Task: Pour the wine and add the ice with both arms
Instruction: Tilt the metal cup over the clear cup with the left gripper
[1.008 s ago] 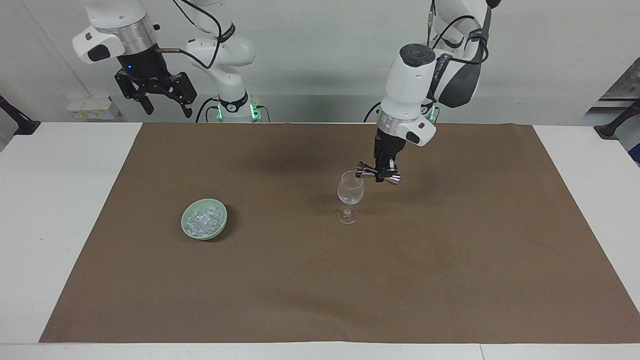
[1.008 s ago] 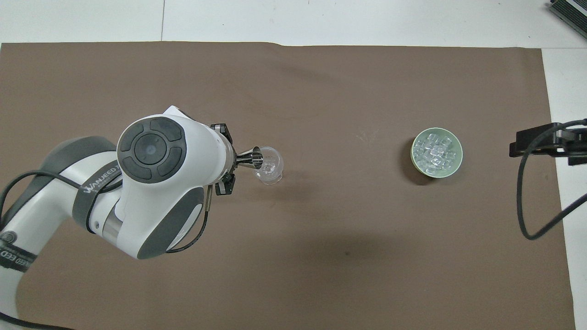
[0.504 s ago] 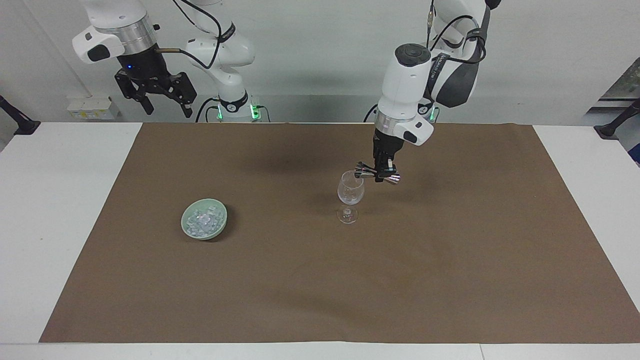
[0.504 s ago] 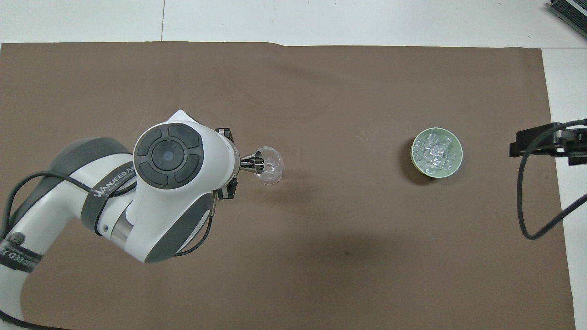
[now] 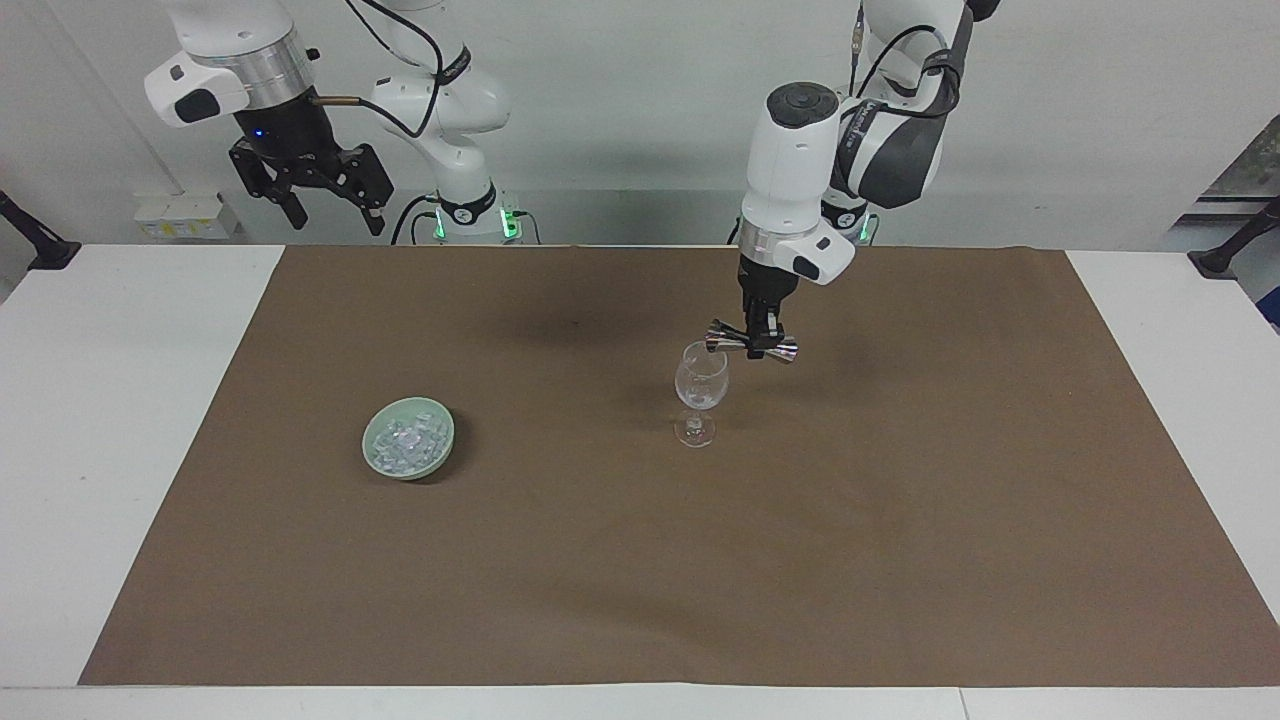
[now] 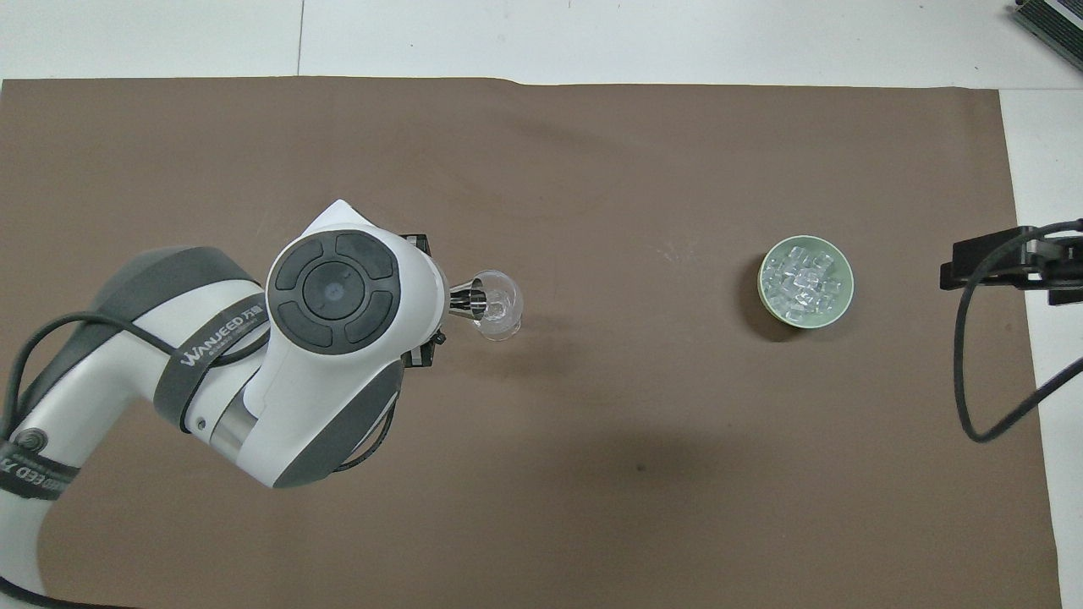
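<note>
Left claw grips tipped jigger over wine glass.

This is a robotics lab, not a home or bar. Two white jointed robot arms are bolted at the edge of a plain white counter covered by a flat brown paper sheet. Green status lights glow at the arm bases, loose black cables trail about, and the bare pale wall carries no decoration.
</note>
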Robot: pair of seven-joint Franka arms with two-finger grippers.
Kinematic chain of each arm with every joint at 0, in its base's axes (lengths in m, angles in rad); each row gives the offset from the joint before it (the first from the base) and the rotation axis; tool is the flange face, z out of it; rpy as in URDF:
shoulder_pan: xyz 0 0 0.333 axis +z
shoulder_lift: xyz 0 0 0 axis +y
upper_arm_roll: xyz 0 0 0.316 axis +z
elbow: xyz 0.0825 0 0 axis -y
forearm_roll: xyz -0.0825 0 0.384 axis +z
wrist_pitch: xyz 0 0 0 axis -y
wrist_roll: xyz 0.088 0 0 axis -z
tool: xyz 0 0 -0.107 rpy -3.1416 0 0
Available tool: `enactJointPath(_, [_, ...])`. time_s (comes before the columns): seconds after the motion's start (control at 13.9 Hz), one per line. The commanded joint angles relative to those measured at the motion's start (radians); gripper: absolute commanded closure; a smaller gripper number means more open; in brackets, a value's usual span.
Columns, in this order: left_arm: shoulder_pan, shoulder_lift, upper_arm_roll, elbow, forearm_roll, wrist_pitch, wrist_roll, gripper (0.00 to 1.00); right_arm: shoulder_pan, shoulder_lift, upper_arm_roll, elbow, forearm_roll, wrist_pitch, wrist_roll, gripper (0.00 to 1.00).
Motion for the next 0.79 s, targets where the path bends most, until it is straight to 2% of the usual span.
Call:
enactJointPath(0.0, [-0.019, 0.036, -0.002, 0.043, 0.043, -0.038, -0.034, 1.0, -0.011, -0.021, 0.001, -0.029, 0.032, 0.023, -0.011, 0.0])
enactJointPath(0.72, [-0.026, 0.05, -0.017, 0.075, 0.122, -0.104, -0.04, 1.0, -0.011, -0.021, 0.001, -0.027, 0.046, 0.034, -0.008, 0.0])
